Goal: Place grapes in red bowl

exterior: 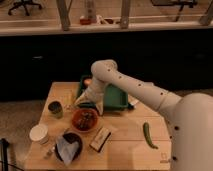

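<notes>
One high view, angled down onto table [125, 147], tool [88, 104] beside red bowl [74, 121]

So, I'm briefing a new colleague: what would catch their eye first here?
The big white robot arm reaches in from the right, its gripper hanging just above the red bowl near the wooden table's middle. Dark lumps in that bowl look like the grapes, and a long green pepper lies alone on the table's right side.
</notes>
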{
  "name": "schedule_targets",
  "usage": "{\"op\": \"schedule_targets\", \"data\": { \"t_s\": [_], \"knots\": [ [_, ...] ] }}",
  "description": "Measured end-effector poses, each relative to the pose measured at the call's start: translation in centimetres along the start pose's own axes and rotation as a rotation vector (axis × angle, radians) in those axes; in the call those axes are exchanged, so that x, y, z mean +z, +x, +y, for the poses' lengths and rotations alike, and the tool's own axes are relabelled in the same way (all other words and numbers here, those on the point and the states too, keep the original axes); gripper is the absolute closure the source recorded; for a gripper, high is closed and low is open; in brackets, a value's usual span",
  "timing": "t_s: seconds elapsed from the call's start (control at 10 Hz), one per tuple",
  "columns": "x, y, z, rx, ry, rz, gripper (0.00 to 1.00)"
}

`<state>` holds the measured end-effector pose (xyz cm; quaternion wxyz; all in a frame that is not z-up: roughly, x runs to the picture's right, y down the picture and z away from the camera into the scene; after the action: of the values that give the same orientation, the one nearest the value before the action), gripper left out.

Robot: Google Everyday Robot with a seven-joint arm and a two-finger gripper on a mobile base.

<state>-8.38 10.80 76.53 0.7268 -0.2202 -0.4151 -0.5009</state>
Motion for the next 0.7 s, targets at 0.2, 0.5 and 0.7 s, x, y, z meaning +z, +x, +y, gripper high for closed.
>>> {"op": "schedule_targets", "data": {
  "t_s": [0.2,0.5,0.7],
  "knots": [
    [-0.03,-0.11,-0.16,-0.016,0.017,0.005,0.20],
    [-0.32,-0.06,-0.18,-0.026,0.024,0.009,0.20],
    [-0.34,-0.02,-0.39,-0.034,0.027,0.008,0.20]
  ]
}}
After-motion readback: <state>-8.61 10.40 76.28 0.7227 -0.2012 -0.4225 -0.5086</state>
